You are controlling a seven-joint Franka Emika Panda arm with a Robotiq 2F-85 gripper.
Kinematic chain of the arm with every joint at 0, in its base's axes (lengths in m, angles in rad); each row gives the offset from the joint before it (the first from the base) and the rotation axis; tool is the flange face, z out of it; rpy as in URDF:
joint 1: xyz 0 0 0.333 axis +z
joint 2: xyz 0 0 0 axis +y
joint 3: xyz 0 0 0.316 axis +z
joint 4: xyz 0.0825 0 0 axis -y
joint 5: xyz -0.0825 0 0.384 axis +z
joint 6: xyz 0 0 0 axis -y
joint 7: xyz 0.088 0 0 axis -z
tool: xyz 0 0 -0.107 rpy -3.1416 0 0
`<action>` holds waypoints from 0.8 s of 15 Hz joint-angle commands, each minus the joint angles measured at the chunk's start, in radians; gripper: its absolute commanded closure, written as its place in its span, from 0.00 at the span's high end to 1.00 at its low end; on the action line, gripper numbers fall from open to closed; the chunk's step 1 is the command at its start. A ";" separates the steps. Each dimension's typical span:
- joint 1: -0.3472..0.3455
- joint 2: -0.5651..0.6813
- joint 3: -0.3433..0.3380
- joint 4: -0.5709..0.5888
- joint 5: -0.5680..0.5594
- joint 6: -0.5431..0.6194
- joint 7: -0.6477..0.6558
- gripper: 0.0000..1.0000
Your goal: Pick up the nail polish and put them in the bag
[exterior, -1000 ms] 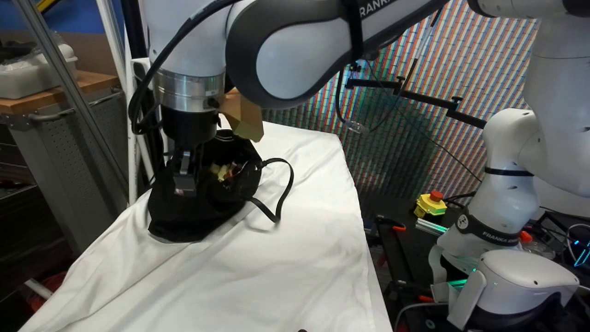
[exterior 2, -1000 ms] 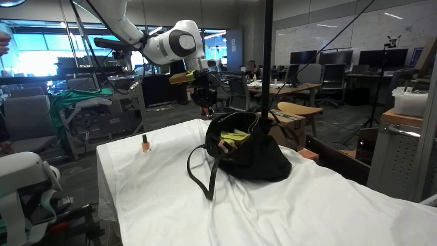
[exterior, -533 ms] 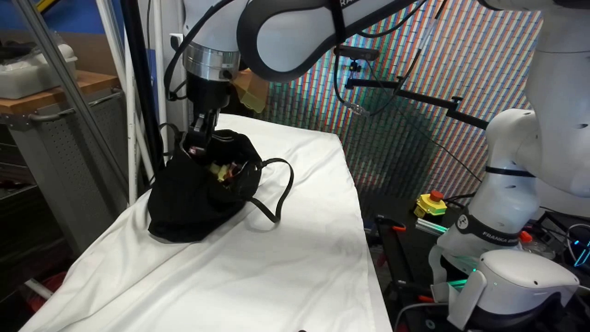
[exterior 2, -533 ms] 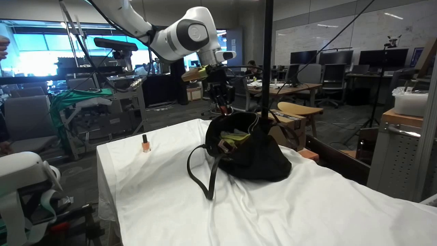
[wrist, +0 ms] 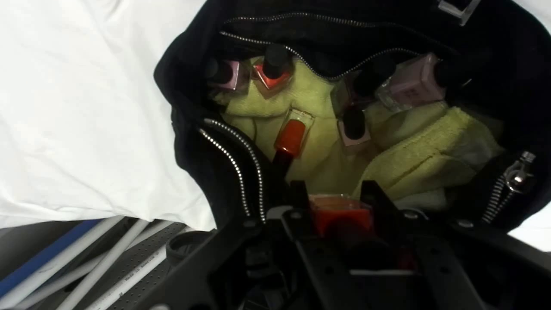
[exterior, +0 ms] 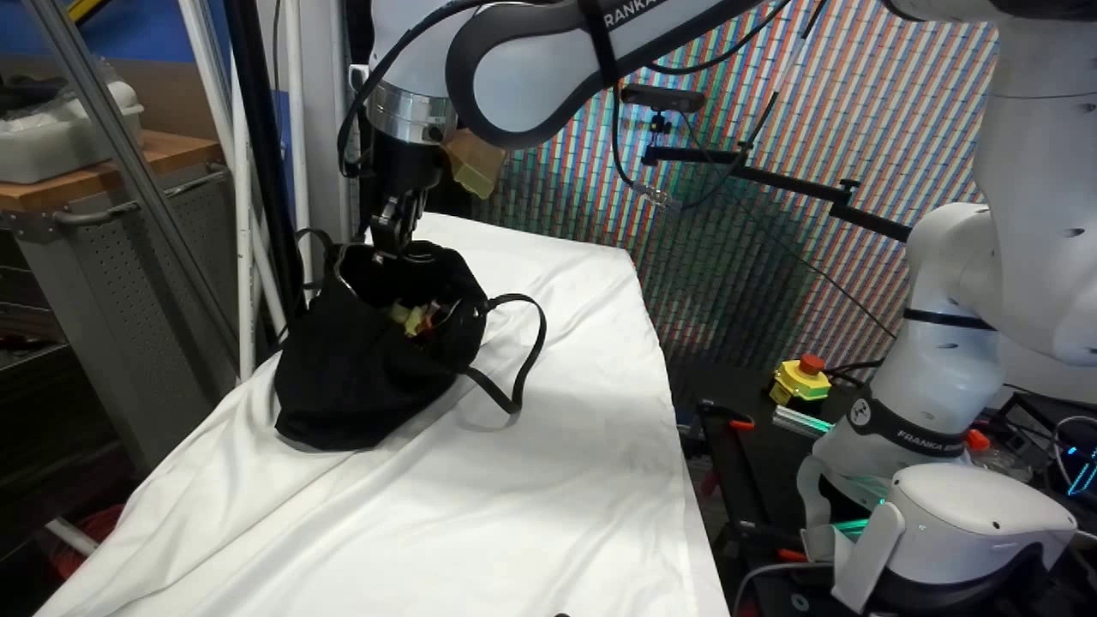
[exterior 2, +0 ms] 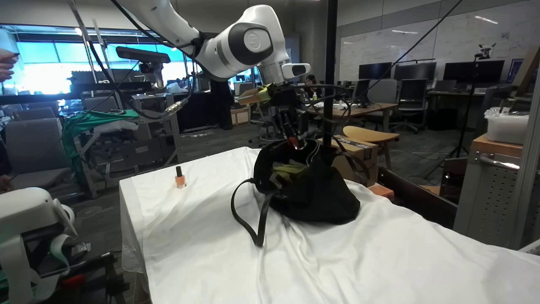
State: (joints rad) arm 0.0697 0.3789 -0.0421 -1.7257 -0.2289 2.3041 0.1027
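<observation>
on arm (exterior: 527, 94) above bag (exterior: 360, 377), "franka" lettering (exterior: 632, 12)

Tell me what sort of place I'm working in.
Probably a robotics lab within an open office: a jointed white and grey robot arm, a yellow box with a round red button, and flat black monitors.

White cloth (exterior 2: 202, 240), grey chair (exterior 2: 36, 145), white tub (exterior 2: 507, 130)

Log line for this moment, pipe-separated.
gripper: opening around red polish | at mouth of bag | inside: other bottles | outside: orange polish, upright on white cloth
</observation>
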 commanded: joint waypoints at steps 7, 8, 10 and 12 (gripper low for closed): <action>0.005 -0.009 -0.015 -0.016 -0.031 0.007 0.030 1.00; 0.009 -0.015 -0.016 -0.022 -0.035 0.001 0.035 1.00; 0.018 -0.041 -0.016 -0.050 -0.051 -0.007 0.050 1.00; 0.031 -0.067 -0.020 -0.085 -0.084 -0.014 0.079 1.00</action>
State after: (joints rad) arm 0.0724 0.3798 -0.0471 -1.7417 -0.2627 2.2999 0.1295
